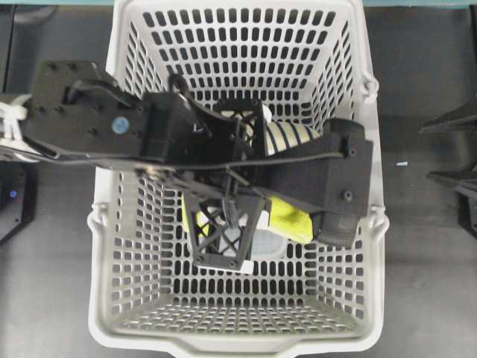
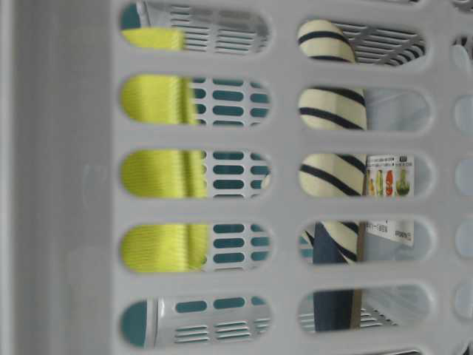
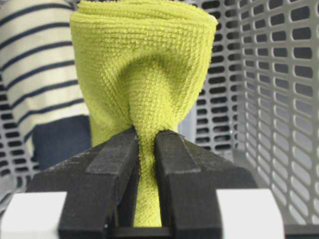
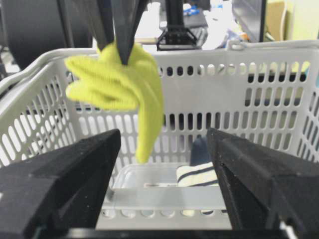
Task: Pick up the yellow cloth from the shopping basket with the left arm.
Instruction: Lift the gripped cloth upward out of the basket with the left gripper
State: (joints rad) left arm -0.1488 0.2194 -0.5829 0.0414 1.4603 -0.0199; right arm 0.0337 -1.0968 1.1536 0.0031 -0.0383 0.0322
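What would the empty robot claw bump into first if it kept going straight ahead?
Probably the shopping basket. The right gripper points at its near wall; the yellow cloth hanging from the left gripper is higher up, though depth is hard to judge.

A dark grey table top (image 1: 421, 246) fills the ground in the overhead view, with a small pale-blue scrap (image 1: 402, 163) at 3 o'clock. In the right wrist view, bright light (image 4: 149, 22) falls at 12 o'clock, with a dark stand (image 4: 175, 30) and blurred clutter behind.
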